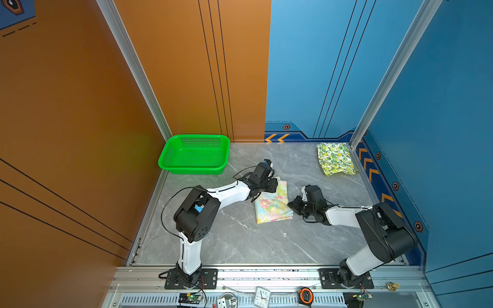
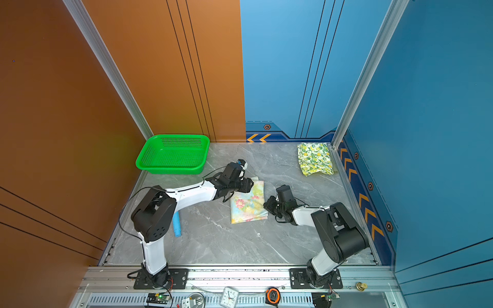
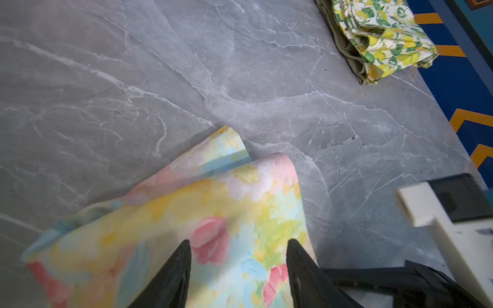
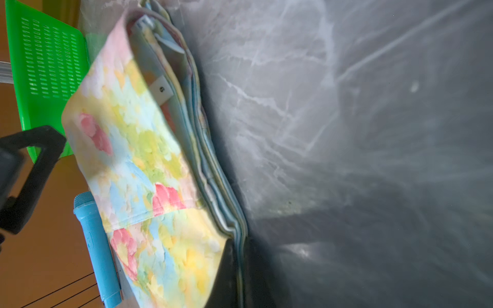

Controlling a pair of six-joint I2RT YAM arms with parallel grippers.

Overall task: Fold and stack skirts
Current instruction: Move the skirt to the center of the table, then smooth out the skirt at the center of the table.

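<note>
The pastel skirt [image 1: 273,204] [image 2: 248,205] with pink flowers lies folded in the middle of the table. My left gripper [image 3: 238,242] [image 1: 272,185] hovers open over its far left corner, and cloth shows between the spread fingers. My right gripper [image 4: 240,266] [image 1: 292,205] is shut on the stacked layers of the pastel skirt's [image 4: 138,149] right edge. The folded lemon-print skirt [image 1: 334,158] [image 2: 314,158] [image 3: 381,40] lies in the back right corner. An olive-green cloth edge [image 3: 346,53] shows beneath it.
A green perforated basket [image 1: 194,154] [image 2: 173,154] stands at the back left by the orange wall. A light-blue microphone toy [image 2: 177,224] [image 4: 98,253] lies near the left arm's elbow. Blue walls close the right side.
</note>
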